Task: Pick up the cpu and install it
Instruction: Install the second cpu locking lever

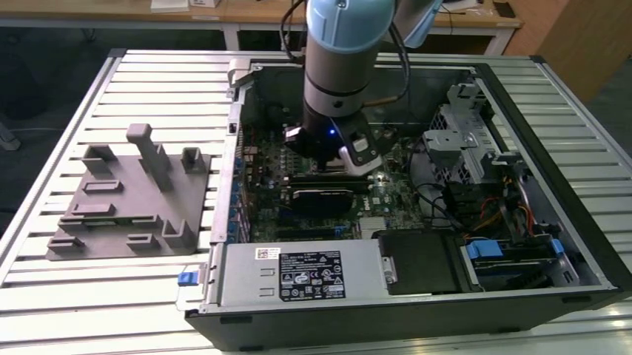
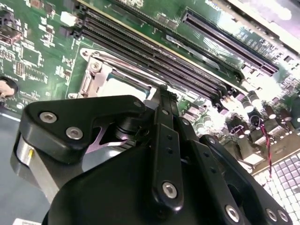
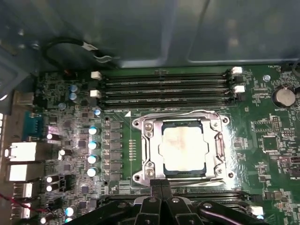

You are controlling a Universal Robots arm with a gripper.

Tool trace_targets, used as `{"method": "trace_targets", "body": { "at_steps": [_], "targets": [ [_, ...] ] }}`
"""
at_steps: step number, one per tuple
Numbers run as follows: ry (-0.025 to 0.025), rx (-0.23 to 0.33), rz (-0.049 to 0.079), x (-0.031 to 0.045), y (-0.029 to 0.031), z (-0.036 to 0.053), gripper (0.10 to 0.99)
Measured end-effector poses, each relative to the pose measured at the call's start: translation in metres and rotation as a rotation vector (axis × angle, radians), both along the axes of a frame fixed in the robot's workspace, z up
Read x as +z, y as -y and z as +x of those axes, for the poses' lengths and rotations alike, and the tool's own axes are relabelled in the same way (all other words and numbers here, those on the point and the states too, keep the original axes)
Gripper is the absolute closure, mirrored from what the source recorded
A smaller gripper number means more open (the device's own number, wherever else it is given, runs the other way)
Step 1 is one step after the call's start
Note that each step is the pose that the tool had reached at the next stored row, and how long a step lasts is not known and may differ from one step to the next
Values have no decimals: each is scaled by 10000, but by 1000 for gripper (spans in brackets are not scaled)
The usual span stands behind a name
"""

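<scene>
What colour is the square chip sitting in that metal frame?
Pale silvery-white, slightly smudged; the cpu shows best in the first wrist view.

An open computer case (image 1: 553, 244) lies on a slatted metal table (image 1: 89, 296), with a green motherboard (image 3: 61, 98) inside. Rows of black memory slots (image 3: 164, 86) run along the far side of a metal-framed socket (image 3: 218, 150). A grey moulded tray (image 1: 123, 196) rests on the table at the exterior view's left of the case. A grey power supply (image 1: 296, 274) sits at the case's near edge, a black drive bay (image 1: 425, 262) just right of it
</scene>
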State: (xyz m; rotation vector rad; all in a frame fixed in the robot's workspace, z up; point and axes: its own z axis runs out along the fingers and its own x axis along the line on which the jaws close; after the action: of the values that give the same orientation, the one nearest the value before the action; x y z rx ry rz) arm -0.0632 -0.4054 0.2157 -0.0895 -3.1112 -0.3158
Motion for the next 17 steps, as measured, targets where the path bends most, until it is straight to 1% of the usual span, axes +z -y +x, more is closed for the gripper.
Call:
{"method": "trace_targets", "body": {
  "at_steps": [3,5,10,17],
  "targets": [
    [-1,-23,-211,0,-33,26,980],
    [-1,-41,-299,0,-58,47,980],
    [-1,-51,-449,-3,-157,91,980],
    [0,-74,-655,-9,-279,159,980]
  ]
}}
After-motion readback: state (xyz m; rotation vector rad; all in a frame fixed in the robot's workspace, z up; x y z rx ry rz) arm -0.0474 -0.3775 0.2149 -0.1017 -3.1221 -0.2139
